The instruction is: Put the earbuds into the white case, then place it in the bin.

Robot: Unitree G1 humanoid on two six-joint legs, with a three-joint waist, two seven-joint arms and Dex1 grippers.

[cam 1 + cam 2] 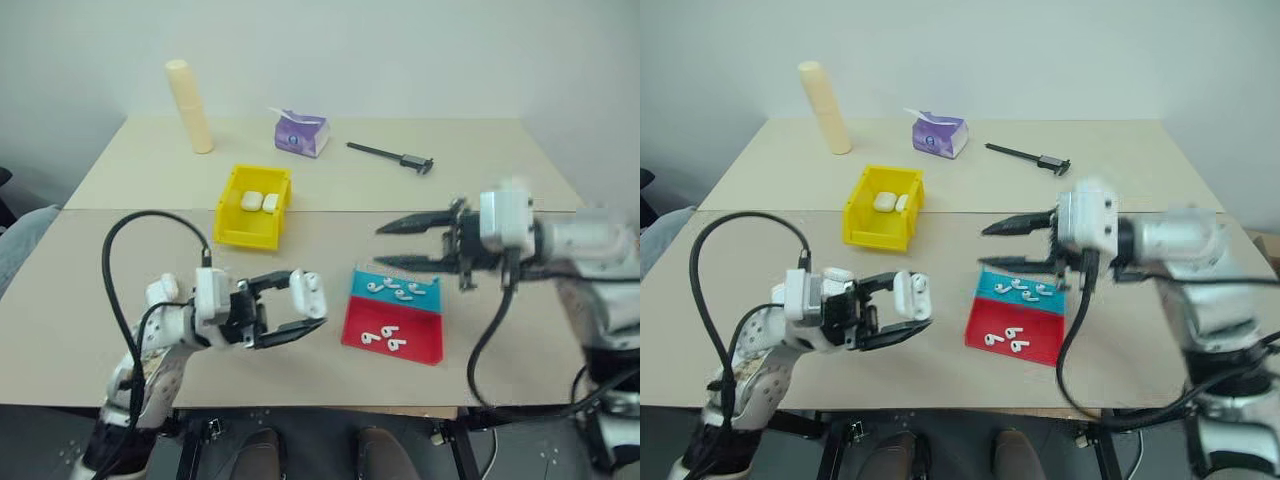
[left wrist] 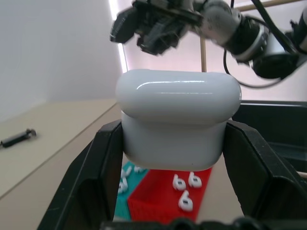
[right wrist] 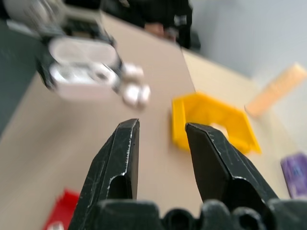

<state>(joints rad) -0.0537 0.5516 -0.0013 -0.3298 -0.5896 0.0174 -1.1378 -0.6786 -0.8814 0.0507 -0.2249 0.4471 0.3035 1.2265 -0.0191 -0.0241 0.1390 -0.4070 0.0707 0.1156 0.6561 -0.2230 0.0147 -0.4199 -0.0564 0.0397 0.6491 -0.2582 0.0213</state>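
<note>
The left gripper (image 1: 300, 308) is clenched on the white case (image 1: 311, 293), lid up, near the table's (image 1: 80, 330) front edge. The right gripper (image 1: 395, 243), jaws parted and empty, hovers over the teal-and-red tray (image 1: 415, 346) of earbuds (image 1: 392, 290), nearer them than the left.

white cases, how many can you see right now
5: one white case gripped in the left gripper, two on the table by the left arm, and two lying side by side inside the yellow bin. Its walls may hide more.
</note>
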